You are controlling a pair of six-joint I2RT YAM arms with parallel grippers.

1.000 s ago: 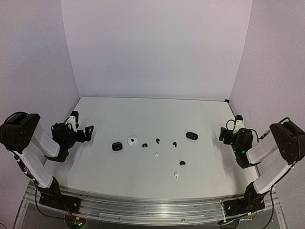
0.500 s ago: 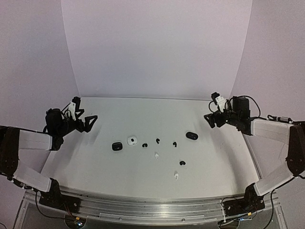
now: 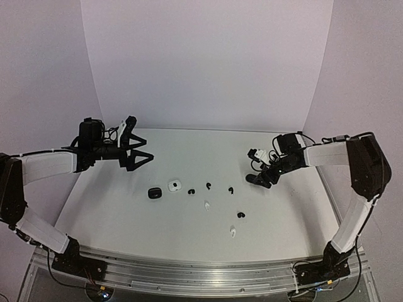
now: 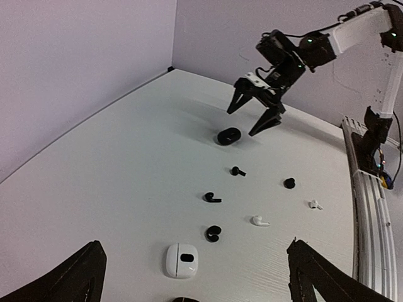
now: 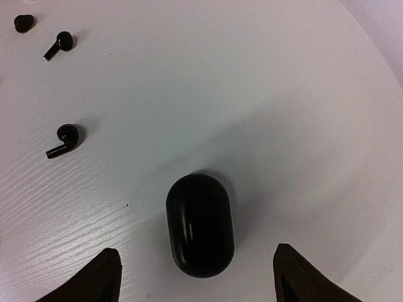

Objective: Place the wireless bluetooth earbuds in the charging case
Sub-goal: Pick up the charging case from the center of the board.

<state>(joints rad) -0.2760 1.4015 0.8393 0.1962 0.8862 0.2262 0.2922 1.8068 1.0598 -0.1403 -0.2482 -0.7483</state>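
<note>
Jaws on the right gripper (image 4: 240,123) stand wide. The closed black case (image 5: 200,224) lies on the table (image 3: 189,145) directly under them, between the two fingers and touching neither. Its long axis runs crosswise to the line between the fingers, so I judge a squeeze would land across its narrow width, which is what I want. This arm is plainly the nearer one to that case.

Off to the side of the gripper that faces the other arm, the earbuds (image 3: 208,185) lie loose on the table. The nearest black earbud (image 5: 66,139) comes first, three more black ones lie beyond it, and the white earbuds (image 3: 206,204) are further off again. Further still sits the white case (image 4: 181,260), just ahead of the left gripper (image 3: 142,162). That gripper's jaws are also fully apart and hold nothing.

Compared with a second ago, both arms have swung out from their folded rest at the table's sides. The right has travelled in over the black case, the left toward the white one. Cases and earbuds have not shifted.
</note>
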